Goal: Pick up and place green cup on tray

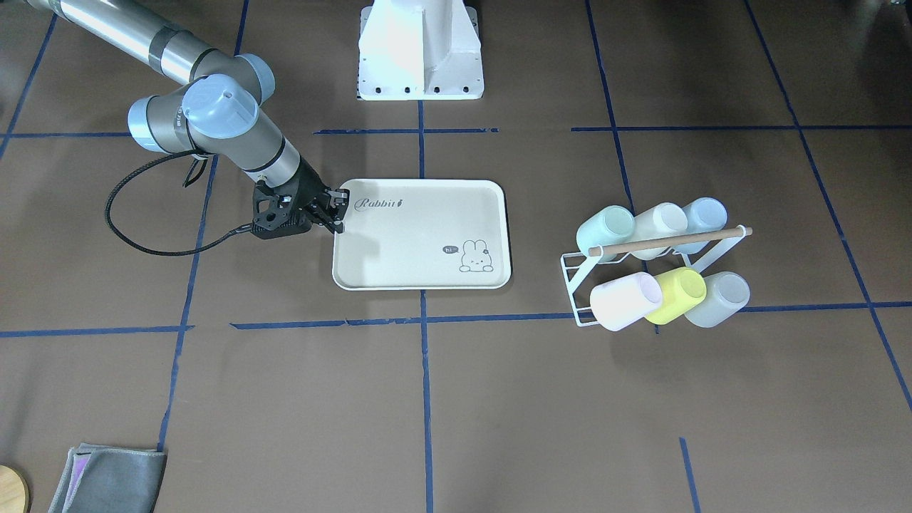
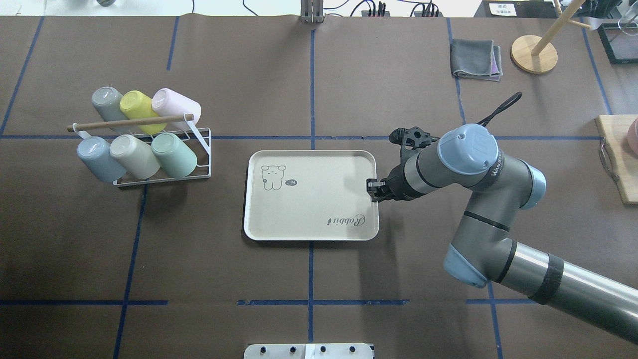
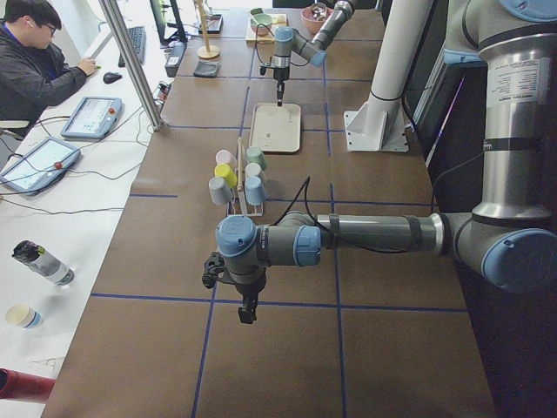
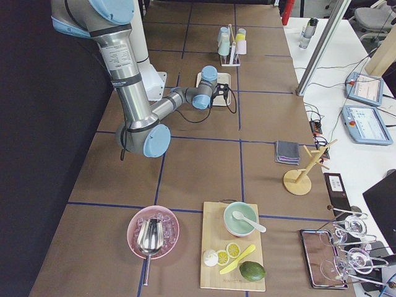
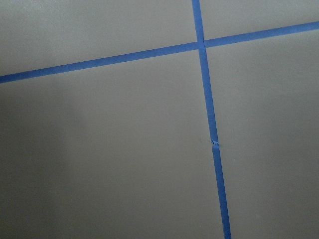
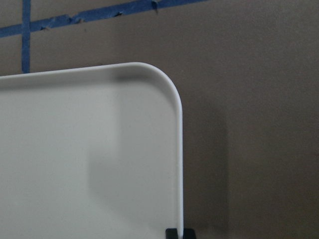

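Grabbing the wrong cup is the big worry. The green cup [image 2: 174, 154] lies on its side in the white wire rack [image 2: 210, 154], in the low row, at the end nearest the tray [image 2: 309, 199]. A cream cup [image 2: 134, 155] sits right against it, and a yellow cup [image 2: 137, 104] is in the row behind. A finger that comes in crooked could bump those cups or shove the whole rack along. A wooden rod [image 2: 124, 123] runs along the top of the rack (a gripper coming down could catch on it). The cup looks smooth and round, so it might slip too.

The right gripper [image 2: 373, 187] is at the tray's edge, well apart from the cup. Its wrist view shows two black fingertips [image 6: 172, 233] close together with the tray's rim between them, and they pinch it. If the arm pulls, the tray would slide. The left gripper [image 3: 248, 312] hangs high over the table [image 2: 224, 249], out past the rack toward the table's end. I cannot tell if it is spread or pressed together.

Between rack and tray there is brown table with blue tape lines [image 2: 312, 89], so there is good room to carry the cup across. The tray's low raised rim must be cleared on the way in.
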